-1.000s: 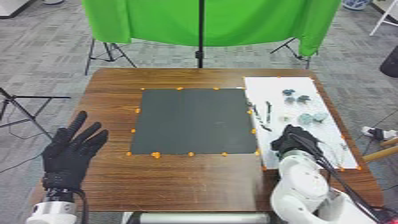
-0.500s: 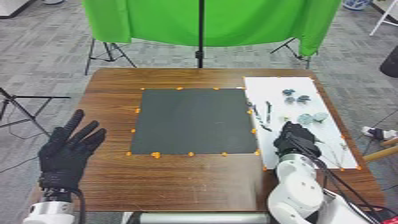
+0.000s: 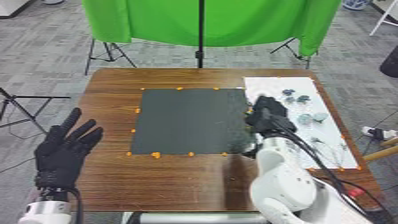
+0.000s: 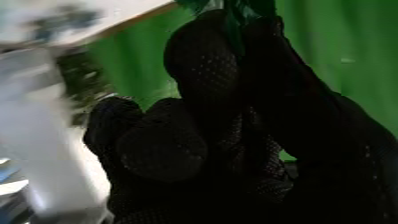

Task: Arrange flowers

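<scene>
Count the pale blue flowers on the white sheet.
2, side by side on the white sheet: left flower, right flower. The right hand covers part of the sheet and may hide more.

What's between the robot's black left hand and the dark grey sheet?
The head view shows brown wooden table, then small orange blobs edging the sheet.

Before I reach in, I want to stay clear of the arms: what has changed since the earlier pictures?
The right hand moved forward and left to the dark mat's edge, pinching green leaves; the left hand shifted slightly left. The mat and pale flowers stayed put.
</scene>
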`<act>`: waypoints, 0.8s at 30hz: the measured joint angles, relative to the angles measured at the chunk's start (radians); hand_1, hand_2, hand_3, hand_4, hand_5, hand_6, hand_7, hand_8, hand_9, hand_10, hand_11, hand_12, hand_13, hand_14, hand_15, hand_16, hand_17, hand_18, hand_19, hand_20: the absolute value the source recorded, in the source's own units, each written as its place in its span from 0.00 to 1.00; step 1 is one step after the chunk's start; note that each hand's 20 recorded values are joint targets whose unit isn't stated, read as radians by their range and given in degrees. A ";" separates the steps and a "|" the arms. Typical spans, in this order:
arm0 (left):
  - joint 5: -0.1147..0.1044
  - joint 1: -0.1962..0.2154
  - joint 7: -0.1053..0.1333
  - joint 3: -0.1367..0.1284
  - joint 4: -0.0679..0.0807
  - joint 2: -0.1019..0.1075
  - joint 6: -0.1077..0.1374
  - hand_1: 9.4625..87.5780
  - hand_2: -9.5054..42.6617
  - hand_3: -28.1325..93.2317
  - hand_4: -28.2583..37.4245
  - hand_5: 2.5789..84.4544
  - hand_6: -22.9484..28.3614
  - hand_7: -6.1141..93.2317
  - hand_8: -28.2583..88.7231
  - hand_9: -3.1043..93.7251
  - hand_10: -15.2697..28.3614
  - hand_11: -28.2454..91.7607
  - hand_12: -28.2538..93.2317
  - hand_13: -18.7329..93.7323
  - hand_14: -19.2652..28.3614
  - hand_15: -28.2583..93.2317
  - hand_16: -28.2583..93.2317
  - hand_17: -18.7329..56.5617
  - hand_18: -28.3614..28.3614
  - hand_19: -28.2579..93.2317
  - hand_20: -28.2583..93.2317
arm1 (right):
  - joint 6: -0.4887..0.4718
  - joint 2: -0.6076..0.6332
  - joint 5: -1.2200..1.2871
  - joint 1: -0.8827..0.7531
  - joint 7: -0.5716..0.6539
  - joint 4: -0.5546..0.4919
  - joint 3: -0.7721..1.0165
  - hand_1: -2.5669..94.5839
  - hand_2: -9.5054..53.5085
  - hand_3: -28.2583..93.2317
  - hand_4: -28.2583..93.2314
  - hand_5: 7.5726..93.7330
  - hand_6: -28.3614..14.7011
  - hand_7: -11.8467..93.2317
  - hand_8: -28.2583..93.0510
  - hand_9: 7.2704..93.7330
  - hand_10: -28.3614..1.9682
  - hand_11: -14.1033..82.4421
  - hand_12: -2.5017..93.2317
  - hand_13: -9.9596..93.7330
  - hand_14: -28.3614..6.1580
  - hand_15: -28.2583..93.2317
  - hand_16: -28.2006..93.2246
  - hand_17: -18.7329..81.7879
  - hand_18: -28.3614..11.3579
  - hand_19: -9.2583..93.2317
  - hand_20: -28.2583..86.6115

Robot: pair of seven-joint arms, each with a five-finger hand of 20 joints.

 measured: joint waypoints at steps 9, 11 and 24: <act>0.000 -0.033 -0.002 0.017 -0.001 0.051 0.017 0.10 0.36 0.85 0.00 0.39 0.53 0.16 0.16 0.38 0.76 0.39 0.31 0.38 0.99 0.61 0.17 0.13 1.00 0.68 0.33 | 0.048 -0.269 0.166 0.286 -0.175 0.294 -0.225 0.59 0.00 0.83 0.00 0.96 0.56 0.30 0.32 0.97 0.53 0.61 0.25 0.93 0.63 0.84 0.41 0.73 0.17 1.00 0.65; 0.002 -0.060 -0.004 0.024 0.004 0.055 0.017 0.10 0.35 0.85 0.00 0.39 0.53 0.16 0.16 0.39 0.76 0.39 0.31 0.38 0.99 0.61 0.17 0.13 1.00 0.68 0.33 | 0.049 -0.321 0.186 0.338 -0.181 0.352 -0.269 0.59 0.00 0.83 0.00 0.96 0.57 0.30 0.32 0.98 0.54 0.61 0.25 0.92 0.62 0.85 0.41 0.73 0.17 1.00 0.65; 0.025 -0.164 -0.065 0.047 0.035 0.071 -0.007 0.11 0.35 0.85 0.00 0.39 0.54 0.16 0.16 0.39 0.76 0.39 0.31 0.38 0.99 0.61 0.17 0.13 1.00 0.68 0.33 | -0.094 -0.443 0.410 0.469 -0.144 0.516 -0.395 0.52 0.01 0.82 0.00 0.98 0.62 0.29 0.29 0.99 0.55 0.64 0.25 0.92 0.62 0.86 0.41 0.71 0.14 1.00 0.68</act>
